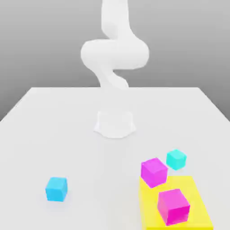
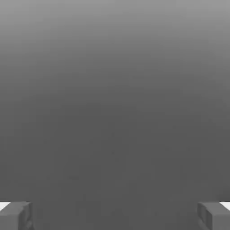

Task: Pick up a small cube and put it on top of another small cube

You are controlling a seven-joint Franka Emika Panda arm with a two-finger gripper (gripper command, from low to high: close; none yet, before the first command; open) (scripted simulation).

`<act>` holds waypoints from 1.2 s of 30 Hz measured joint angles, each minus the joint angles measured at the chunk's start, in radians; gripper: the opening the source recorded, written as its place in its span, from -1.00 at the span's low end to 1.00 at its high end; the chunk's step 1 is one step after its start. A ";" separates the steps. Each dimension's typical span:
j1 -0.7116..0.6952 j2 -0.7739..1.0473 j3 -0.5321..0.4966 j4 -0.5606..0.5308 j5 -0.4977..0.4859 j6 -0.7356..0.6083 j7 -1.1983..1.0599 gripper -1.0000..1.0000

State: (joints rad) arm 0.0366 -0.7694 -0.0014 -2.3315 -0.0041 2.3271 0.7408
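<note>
With nothing between its wide-spread fingers, the gripper (image 2: 115, 215) sits well apart from the one teal cube (image 1: 176, 159), beside two magenta cubes (image 1: 154, 171) and one sky-blue cube (image 1: 56, 188).

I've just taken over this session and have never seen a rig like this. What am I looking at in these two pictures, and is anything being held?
The exterior view shows a white robot arm on a white table. On the table lie a small teal cube, a sky-blue cube, and two larger magenta cubes, one fully on a flat yellow square patch, one at its edge. The hand view looks out from the arm's end effector; its two fingertips stand wide apart, holding nothing.
</note>
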 joint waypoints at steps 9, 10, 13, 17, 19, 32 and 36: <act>0.253 0.232 -0.018 -0.210 -0.025 0.190 -0.425 0.00; 0.278 0.254 -0.021 -0.231 -0.027 0.209 -0.466 0.00; 0.349 0.322 -0.026 -0.293 -0.030 0.265 -0.594 0.00; 0.443 0.412 -0.031 -0.376 -0.032 0.339 -0.765 0.00; 0.491 0.456 -0.036 -0.417 -0.033 0.376 -0.851 0.00; 0.726 0.779 -0.015 -0.626 -0.006 0.643 -1.337 0.00; 0.717 0.922 -0.010 -0.602 -0.004 0.760 -1.342 0.00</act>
State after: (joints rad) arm 0.7539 0.1526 -0.0113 -2.9340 -0.0081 3.0869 -0.6016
